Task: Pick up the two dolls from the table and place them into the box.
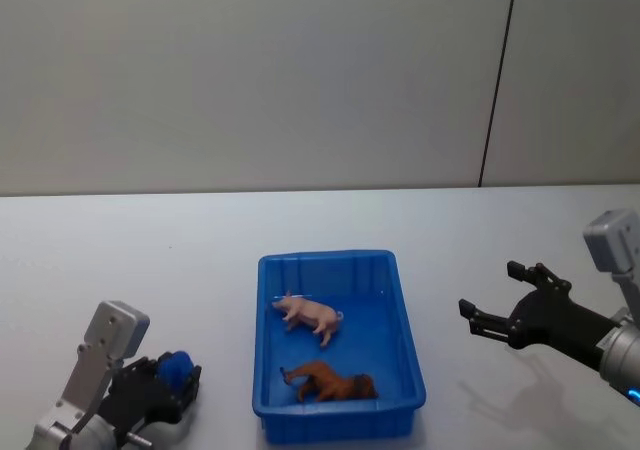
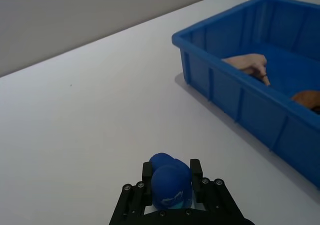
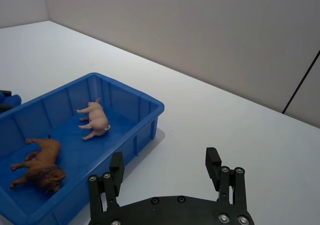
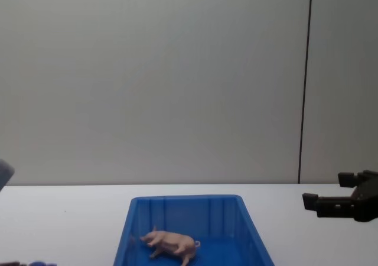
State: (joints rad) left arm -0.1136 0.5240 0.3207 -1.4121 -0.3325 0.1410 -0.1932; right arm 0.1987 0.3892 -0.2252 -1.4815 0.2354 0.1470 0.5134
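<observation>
Left gripper (image 1: 178, 375) pinches a blue object (image 2: 170, 181); right gripper (image 1: 495, 300) spread, empty. Pig (image 1: 311, 316) and lion (image 1: 331, 382) lie in the box (image 1: 405, 315): task looks unfinished.

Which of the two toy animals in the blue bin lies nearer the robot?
The reddish-brown shaggy animal, lying at the near end of the blue bin. The pale pink pig lies farther back, around the middle.

One pink pig (image 1: 311, 316), one brown animal (image 1: 331, 382), one blue box (image 1: 403, 328), two grippers.
</observation>
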